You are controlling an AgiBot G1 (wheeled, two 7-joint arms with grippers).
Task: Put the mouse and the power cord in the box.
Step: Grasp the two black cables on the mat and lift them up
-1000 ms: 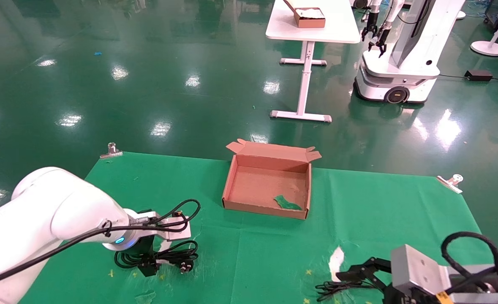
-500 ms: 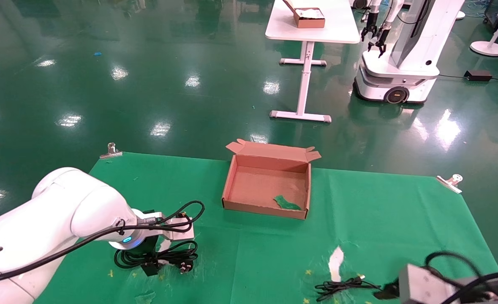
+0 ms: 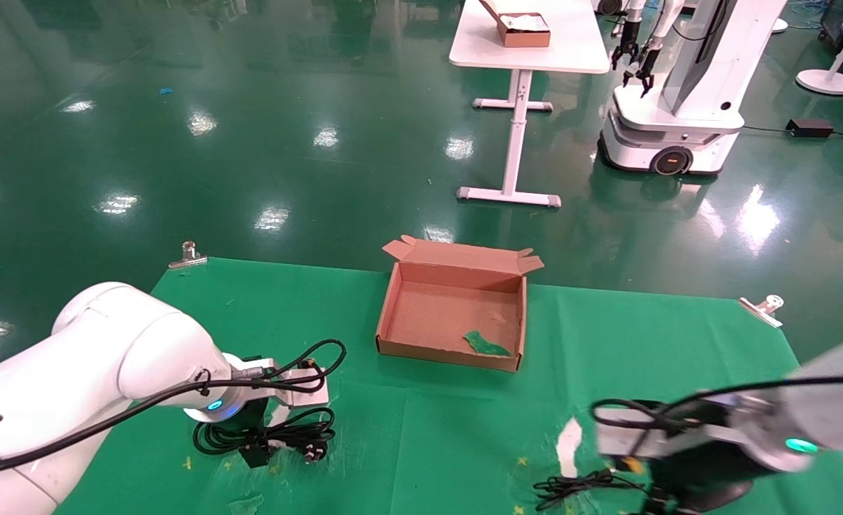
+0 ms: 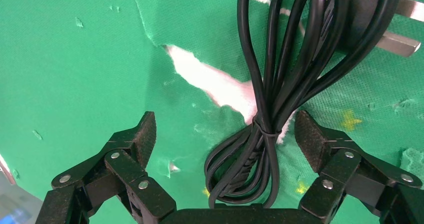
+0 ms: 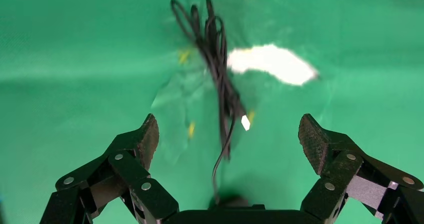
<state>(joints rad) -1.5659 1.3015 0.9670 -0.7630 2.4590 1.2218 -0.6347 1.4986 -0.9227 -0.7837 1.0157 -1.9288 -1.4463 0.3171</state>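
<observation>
The power cord (image 3: 278, 433) lies coiled on the green cloth at the front left, its pronged plug (image 4: 371, 15) pointing toward the front edge. My left gripper (image 4: 225, 129) hangs open just above it, the tied end of the power cord (image 4: 268, 115) lying between the spread fingers. The brown box (image 3: 392, 315) stands open at the table's middle, away from both arms. At the front right, the mouse's thin bundled cable (image 3: 577, 486) lies on the cloth. My right gripper (image 5: 228, 131) is open above the cable (image 5: 218, 74). The mouse (image 5: 227, 202) shows only as a dark blob at the gripper's base.
A green scrap (image 3: 487, 343) lies inside the box. A white torn patch (image 3: 570, 438) shows in the cloth near the mouse cable. Metal clips (image 3: 189, 254) (image 3: 764, 307) hold the cloth at the back corners. Beyond on the floor stand a white table (image 3: 528, 43) and another robot (image 3: 678, 107).
My right arm has swung from the lower right edge leftward over the mouse cable. My left arm shifted slightly right a second ago and has held still since.
</observation>
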